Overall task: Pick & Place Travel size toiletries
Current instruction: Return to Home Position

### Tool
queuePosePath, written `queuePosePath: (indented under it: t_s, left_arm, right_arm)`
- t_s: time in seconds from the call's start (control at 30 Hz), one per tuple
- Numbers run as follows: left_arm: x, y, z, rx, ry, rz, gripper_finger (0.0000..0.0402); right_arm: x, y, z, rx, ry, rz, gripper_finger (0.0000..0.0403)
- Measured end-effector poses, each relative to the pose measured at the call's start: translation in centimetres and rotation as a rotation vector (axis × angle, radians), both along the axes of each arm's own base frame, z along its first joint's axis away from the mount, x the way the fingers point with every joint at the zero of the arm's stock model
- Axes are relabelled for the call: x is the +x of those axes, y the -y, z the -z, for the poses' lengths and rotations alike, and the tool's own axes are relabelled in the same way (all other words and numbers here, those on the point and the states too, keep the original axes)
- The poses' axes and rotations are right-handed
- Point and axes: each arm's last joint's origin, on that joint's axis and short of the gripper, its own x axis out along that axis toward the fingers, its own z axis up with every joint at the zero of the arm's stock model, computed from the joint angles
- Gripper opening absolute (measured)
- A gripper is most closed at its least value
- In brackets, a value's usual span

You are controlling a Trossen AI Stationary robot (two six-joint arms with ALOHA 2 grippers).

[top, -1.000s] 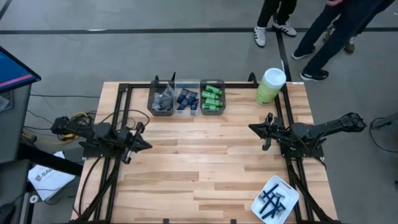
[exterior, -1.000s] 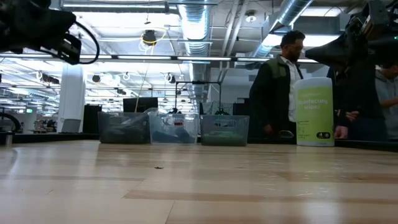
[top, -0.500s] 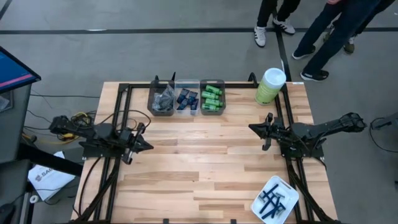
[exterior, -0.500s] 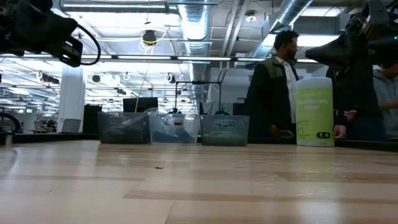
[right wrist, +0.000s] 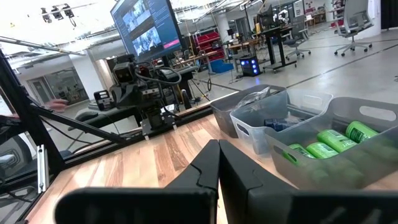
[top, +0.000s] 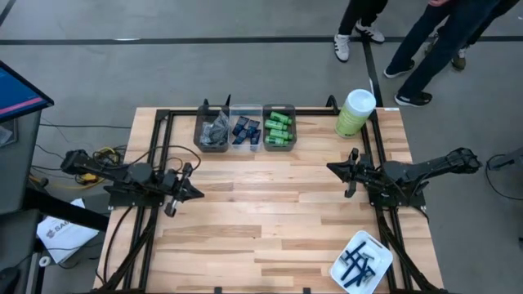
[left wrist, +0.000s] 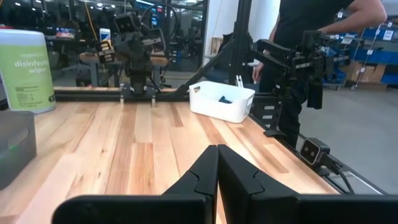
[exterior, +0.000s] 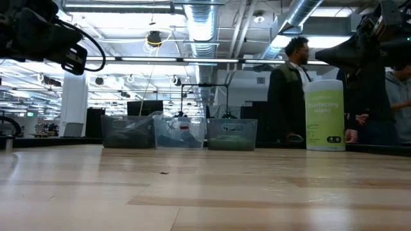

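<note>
The toiletries sit in three clear bins along the table's far edge: grey crinkly packets (top: 214, 131), navy tubes (top: 245, 129) and green mini bottles (top: 279, 127). The right wrist view shows the green bottles (right wrist: 329, 146) and the tubes (right wrist: 280, 124) too. Thin blue razors (top: 358, 263) lie in the white tray (top: 377, 269) at the near right corner. My left gripper (top: 198, 193) (left wrist: 217, 150) hovers shut over the table's left side. My right gripper (top: 330, 167) (right wrist: 219, 145) hovers shut over the right side. Neither is near any item.
A tall green canister (top: 355, 113) with a white lid stands at the far right corner, also in the low view (exterior: 324, 115). Black frame rails run along the table's edges. People stand beyond the far edge (top: 425, 49). Bare wood lies between the arms.
My left arm has dipped a little and edged toward the table's middle, its gripper staying shut. The person behind the table has shifted position. Nothing on the table has moved.
</note>
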Motion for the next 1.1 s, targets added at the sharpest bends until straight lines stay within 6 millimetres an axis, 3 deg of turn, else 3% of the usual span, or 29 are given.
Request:
queuePosePath:
  t_s: [1.1]
  left_arm:
    - [0.15, 0.04, 0.13, 0.004, -0.015, 0.001, 0.0003]
  right_arm:
    - [0.0, 0.0, 0.0, 0.0, 0.0, 0.0, 0.0]
